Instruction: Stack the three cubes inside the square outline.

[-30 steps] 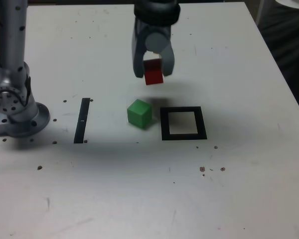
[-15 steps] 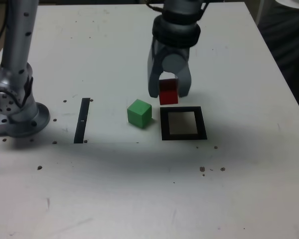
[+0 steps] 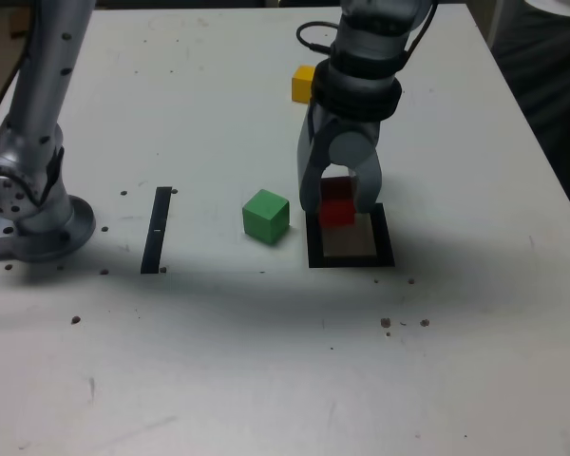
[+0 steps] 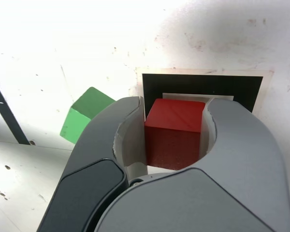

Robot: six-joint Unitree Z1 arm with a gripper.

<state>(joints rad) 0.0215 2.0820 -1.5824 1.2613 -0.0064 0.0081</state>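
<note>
"What is the gripper doing?"

"It is pinching the red cube between its two fingers. The black square is under it, or nearly — I can't quite tell how high up the cube is."

"And the other cubes?"

"The green one sits on the table just beside the gripper, on the exterior view's left. The yellow one is behind the gripper, partly hidden by the arm."

"What could go wrong?"

"If it lets go too high, red could drop and tip. If it goes down off to one side, red could land on the black edge — then the stack starts crooked. And if the gripper swings toward green while low, it might bump it away."
</note>
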